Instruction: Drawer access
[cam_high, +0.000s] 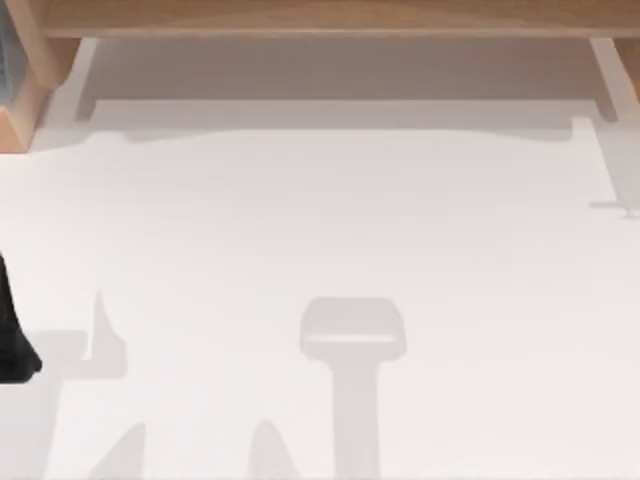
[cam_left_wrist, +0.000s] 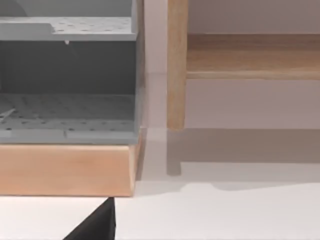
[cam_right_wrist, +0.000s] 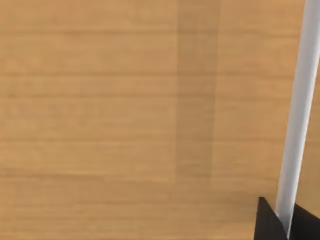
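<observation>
Handle (cam_right_wrist: 296, 115) of the drawer, a pale bar, ran down the wooden drawer front (cam_right_wrist: 125, 110) in the right wrist view, and the right gripper (cam_right_wrist: 286, 225) sat at its lower end with one dark fingertip on each side of the bar. Jaws looked closed around the handle, gripping it; likely placed so for a straight pull, though contact on the far side was hidden. The camera sat very near the drawer front, grain running across the frame, and a darker upright band, probably a shadow, lay on the wood beside the bar.

Top view: white table (cam_high: 330, 220) with a wooden frame (cam_high: 330, 15) along the far edge. Arm shadows fell on the near part of the table. Left arm (cam_high: 12, 330) sat as a dark shape at the left edge, seemingly parked.

Left wrist view: one dark fingertip of the left gripper (cam_left_wrist: 97, 225), jaw state not discernible. Beyond it a grey perforated shelf unit (cam_left_wrist: 67, 80) stood on a wooden base (cam_left_wrist: 65, 167), with a wooden post (cam_left_wrist: 176, 65) just beside it.

Judgement: grasp made, drawer pull not yet evident.
</observation>
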